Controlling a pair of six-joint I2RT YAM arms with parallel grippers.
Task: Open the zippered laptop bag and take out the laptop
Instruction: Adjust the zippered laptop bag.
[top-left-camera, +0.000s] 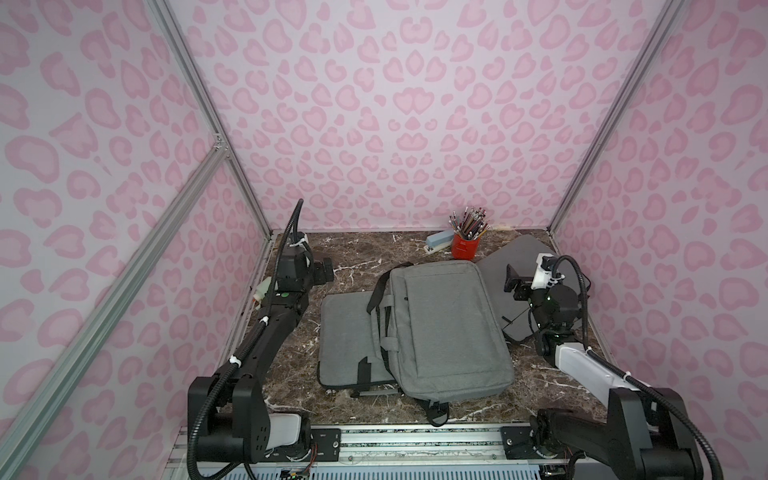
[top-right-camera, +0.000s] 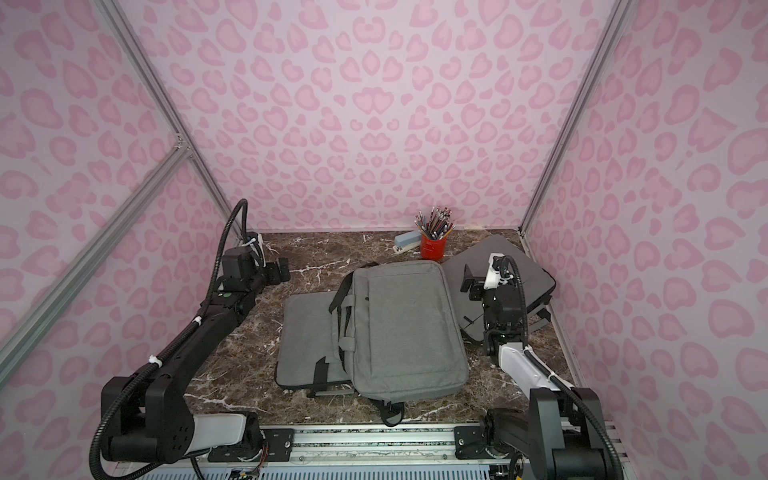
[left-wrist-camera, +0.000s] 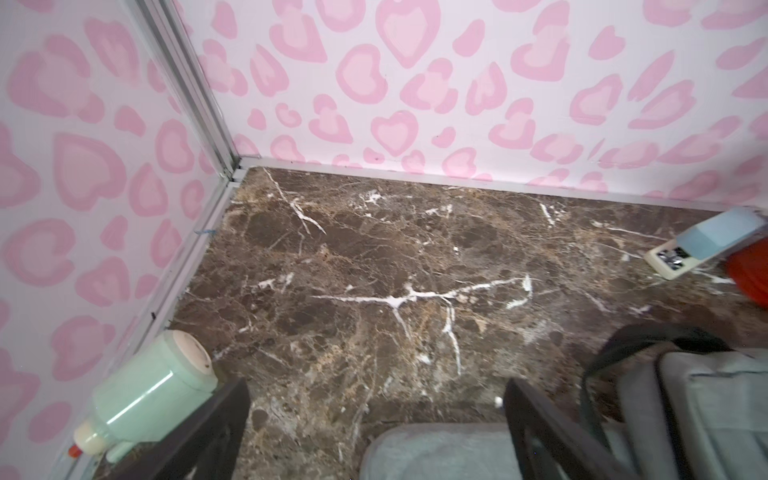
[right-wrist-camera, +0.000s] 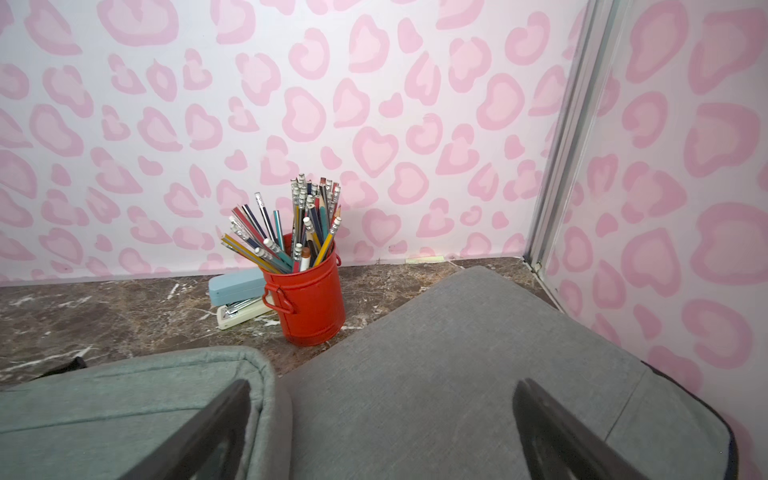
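Both arms are folded up at the sides, wrists raised and pointing toward the back wall. The left gripper (top-left-camera: 327, 270) hangs over bare marble table (top-left-camera: 299, 374) off the bag's far left corner, its fingers (left-wrist-camera: 536, 415) spread wide with nothing between them. The right gripper (top-left-camera: 512, 279) hovers above a dark grey sleeve (top-left-camera: 505, 254) at the right, jaws likewise wide apart and empty.

The grey laptop bag (top-left-camera: 449, 332) lies flat in the middle of the table, between the two arms and touched by neither. Its black strap (top-left-camera: 380, 286) loops over its left edge. It overlaps a lighter grey sleeve (top-left-camera: 345, 332) on its left, and its far right corner sits just beside the dark one.

By the back wall stand a red bucket of pencils (top-left-camera: 464, 246) and a pale blue stapler (top-left-camera: 440, 241) touching it.

The left wrist view alone clearly shows a mint green bottle (left-wrist-camera: 153, 390) lying along the left wall. The right wrist view shows the bag's piped corner (right-wrist-camera: 266, 365) close up.
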